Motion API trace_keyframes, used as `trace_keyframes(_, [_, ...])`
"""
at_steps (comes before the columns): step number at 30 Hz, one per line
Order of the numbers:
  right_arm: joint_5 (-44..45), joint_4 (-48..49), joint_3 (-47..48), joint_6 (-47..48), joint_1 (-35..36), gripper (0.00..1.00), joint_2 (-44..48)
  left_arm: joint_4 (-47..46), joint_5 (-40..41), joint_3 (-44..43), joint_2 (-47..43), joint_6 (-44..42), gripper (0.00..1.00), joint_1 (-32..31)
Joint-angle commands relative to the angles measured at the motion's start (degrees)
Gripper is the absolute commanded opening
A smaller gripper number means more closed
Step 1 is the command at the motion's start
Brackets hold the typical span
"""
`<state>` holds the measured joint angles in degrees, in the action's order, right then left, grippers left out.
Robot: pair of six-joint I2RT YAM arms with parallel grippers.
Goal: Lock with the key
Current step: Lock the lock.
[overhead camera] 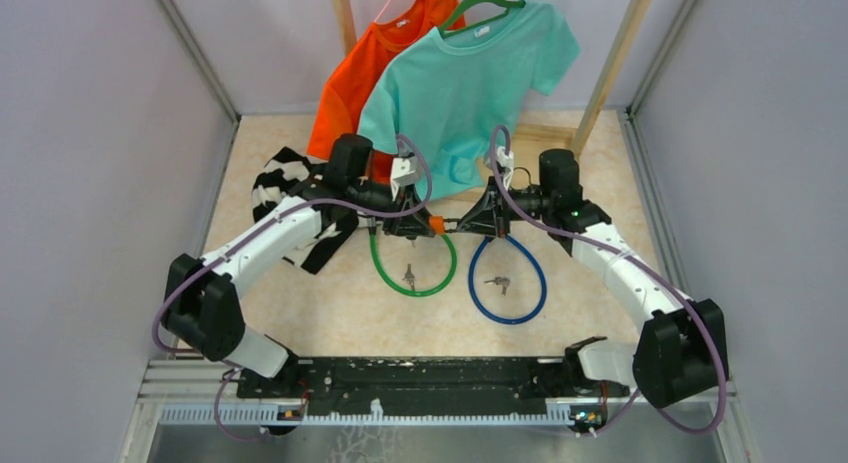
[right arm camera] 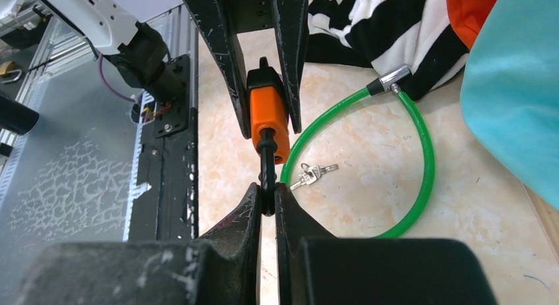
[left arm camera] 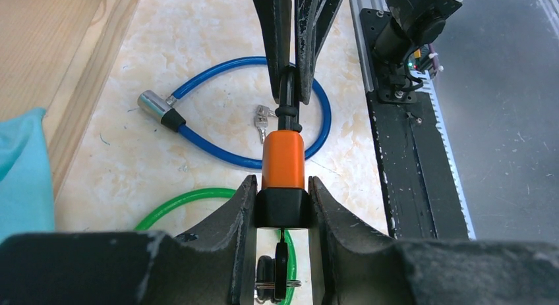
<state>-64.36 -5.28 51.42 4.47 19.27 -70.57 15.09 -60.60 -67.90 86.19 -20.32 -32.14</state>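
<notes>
Item: bench scene, listed from the near edge outward. Lying on the table (overhead camera: 300, 313) towards its near edge are a green cable lock (overhead camera: 415, 294) and, to its right, a blue cable lock (overhead camera: 508, 322). There is no true container, but each loop rings a loose key bunch: one (overhead camera: 408, 276) inside the green, one (overhead camera: 497, 282) inside the blue. Above these, over mid-table, is the orange lock (left arm camera: 283, 160), held off the surface with its long axis parallel to the near edge. The left gripper (left arm camera: 282, 193) is clamped on its black end cap, and the right gripper (right arm camera: 267, 199) is pinched tight on the black stub (right arm camera: 266, 166) that enters the opposite end. A dark-headed key (left arm camera: 280, 272) with a ring appears seated in the cap end, in line with the lock's axis and set back between the left fingers (left arm camera: 240, 206). It therefore lies on the left wrist's side, with the whole lock body between it and the right jaws. The turn probably needs one hand freed. At the far edge are a striped garment (overhead camera: 285, 183) on the left, an orange shirt (overhead camera: 350, 73) and a teal shirt (overhead camera: 470, 73) on hangers.
</notes>
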Motion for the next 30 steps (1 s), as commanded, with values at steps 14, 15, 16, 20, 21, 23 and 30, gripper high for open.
trace_keyframes(14, [-0.9, 7.6, -1.2, -7.4, 4.7, 0.00, 1.9, -2.0, 0.8, -4.0, 1.1, -13.7, 0.00, -2.9])
trace_keyframes(15, [0.3, 5.3, -0.9, -4.6, 4.7, 0.00, 2.1, -1.2, 0.1, -4.2, 1.2, -14.4, 0.00, -2.9])
trace_keyframes(16, [0.8, 2.6, -0.1, -1.4, 4.7, 0.00, 2.1, -0.3, -0.7, -4.3, 1.3, -15.2, 0.00, -2.9])
trace_keyframes(20, [2.6, -2.8, 1.9, 5.4, 4.8, 0.00, 2.5, 2.3, -3.3, -4.2, 1.7, -17.2, 0.00, -2.9])
trace_keyframes(21, [3.2, -4.9, 2.9, 7.7, 4.8, 0.00, 2.5, 2.6, -3.7, -4.1, 1.7, -17.5, 0.00, -2.9])
trace_keyframes(23, [4.1, -8.1, 4.5, 11.4, 4.8, 0.00, 2.4, 3.3, -3.6, -4.0, 1.7, -18.1, 0.00, -2.9])
trace_keyframes(30, [6.0, -15.5, 8.7, 19.0, 5.3, 0.00, 2.0, 4.2, -3.1, -3.5, 1.4, -19.2, 0.00, -2.9])
